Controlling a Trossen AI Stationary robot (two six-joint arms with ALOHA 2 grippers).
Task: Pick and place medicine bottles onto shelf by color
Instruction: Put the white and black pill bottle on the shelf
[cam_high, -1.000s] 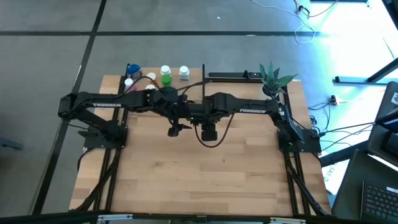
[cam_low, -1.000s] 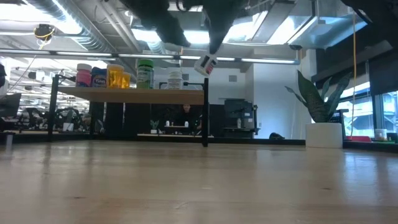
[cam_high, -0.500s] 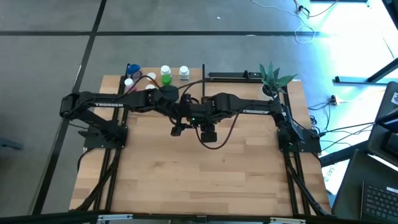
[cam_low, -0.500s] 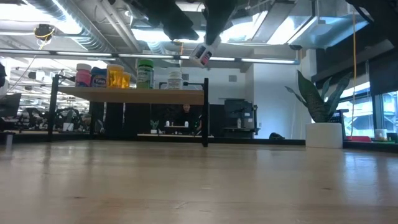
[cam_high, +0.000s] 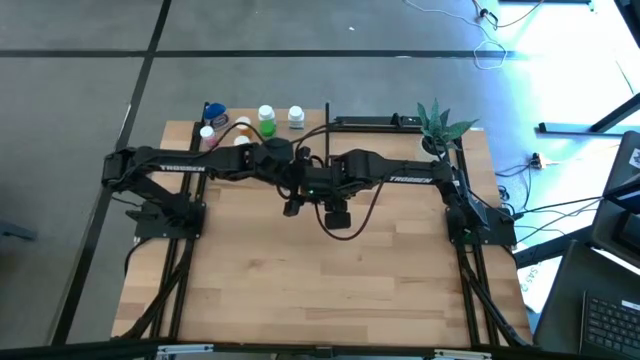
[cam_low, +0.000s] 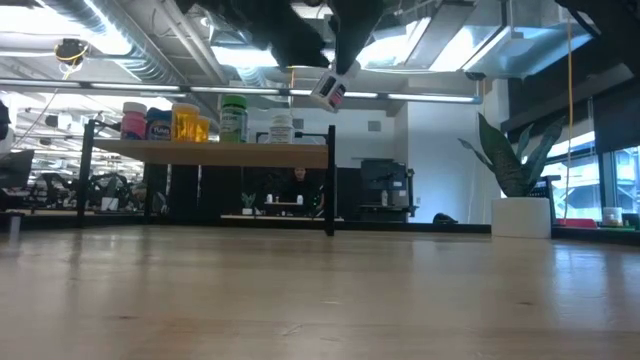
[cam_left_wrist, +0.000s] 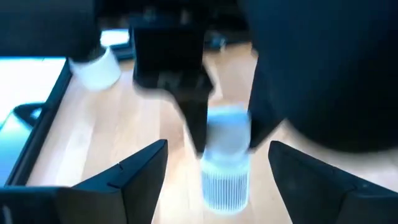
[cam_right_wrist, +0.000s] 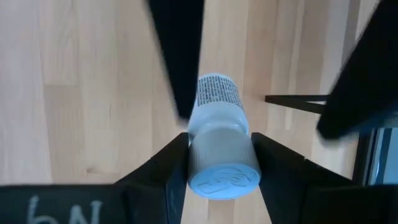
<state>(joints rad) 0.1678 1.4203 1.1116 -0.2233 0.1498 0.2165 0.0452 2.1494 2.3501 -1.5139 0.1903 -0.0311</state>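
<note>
A small white bottle (cam_right_wrist: 217, 134) with a white ribbed cap is clamped between the two fingers of the right end effector (cam_right_wrist: 222, 163), which pinch it at the cap end while the printed body sticks out ahead of them. In the low view the same bottle (cam_low: 328, 91) hangs tilted in the air, well above the tabletop (cam_low: 320, 290) and just off the near right corner of the shelf (cam_low: 210, 153). The left end effector (cam_left_wrist: 217, 165) sits close in front of it with its fingers spread apart, one on each side of the bottle and touching nothing; from above, the two end effectors meet near the middle of the tabletop, just short of the shelf.

The bottle looks light, stiff and smooth, so it should not deform under the grip, but a round plastic wall can slip or roll between flat fingers. The ribbed cap gives the better hold; a second grip would sit best across the body, square to its axis.

Beyond the held bottle, on the shelf, stand a pink bottle (cam_low: 134, 121), a blue bottle (cam_low: 158, 124), two orange bottles (cam_low: 187, 122), a green bottle (cam_low: 233, 118) and another white bottle (cam_low: 281, 127). A potted plant (cam_high: 437, 124) stands well off to the right end effector's far side
</note>
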